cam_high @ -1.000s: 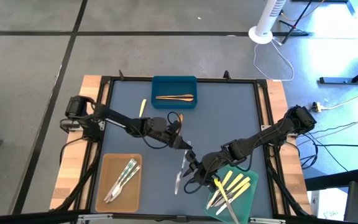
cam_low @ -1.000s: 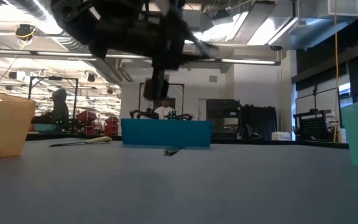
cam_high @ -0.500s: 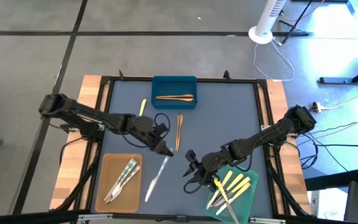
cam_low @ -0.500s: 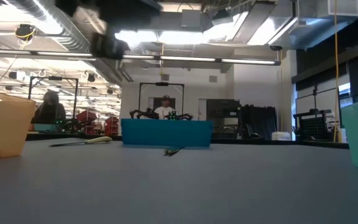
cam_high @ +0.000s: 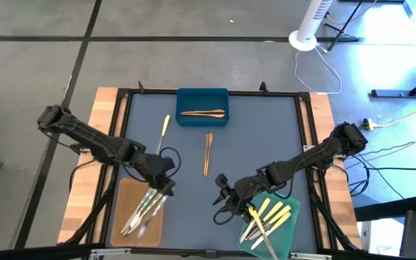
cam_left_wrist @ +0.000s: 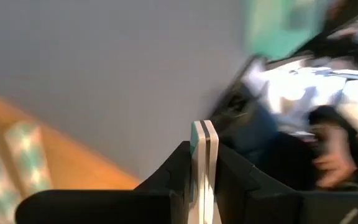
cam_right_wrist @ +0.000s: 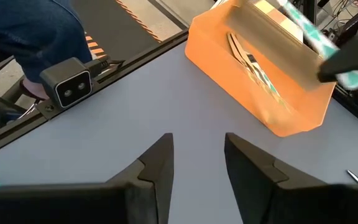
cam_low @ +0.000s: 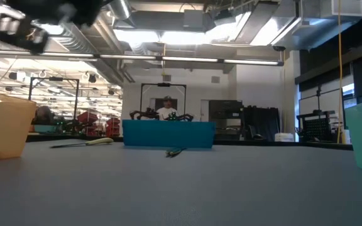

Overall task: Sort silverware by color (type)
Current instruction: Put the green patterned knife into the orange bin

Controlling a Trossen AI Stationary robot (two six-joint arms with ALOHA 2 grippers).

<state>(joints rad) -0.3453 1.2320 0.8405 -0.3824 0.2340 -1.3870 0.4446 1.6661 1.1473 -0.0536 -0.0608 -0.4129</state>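
My left gripper (cam_high: 162,183) hovers over the far right corner of the tan tray (cam_high: 121,189), shut on a silvery-white utensil (cam_right_wrist: 298,25). Several more silvery utensils (cam_high: 141,209) lie in that tray. My right gripper (cam_high: 222,198) is open above the table, just left of the green tray (cam_high: 289,230), which holds pale yellow utensils (cam_high: 271,214). A brown utensil (cam_high: 202,113) lies in the blue tray (cam_high: 202,96). Another brown utensil (cam_high: 207,152) and a pale yellow one (cam_high: 165,124) lie on the table. My left gripper pinches the silvery utensil between its two fingers; in the left wrist view the utensil shows edge-on (cam_left_wrist: 201,152) in the gap. It is lifted clear and slants out from the fingers above the tan tray (cam_right_wrist: 260,81). Which end is held, I cannot tell.
The table mat is bare between the tan and green trays (cam_high: 193,224) and to the right of the blue tray (cam_high: 266,130). A black frame (cam_high: 305,123) rims the table. A camera unit (cam_right_wrist: 73,87) stands at the table's edge.
My left gripper has carried the silvery utensil from the middle of the table, close to my right gripper, toward the left and near edge, and it now hangs over the tan tray. My right gripper has kept still.
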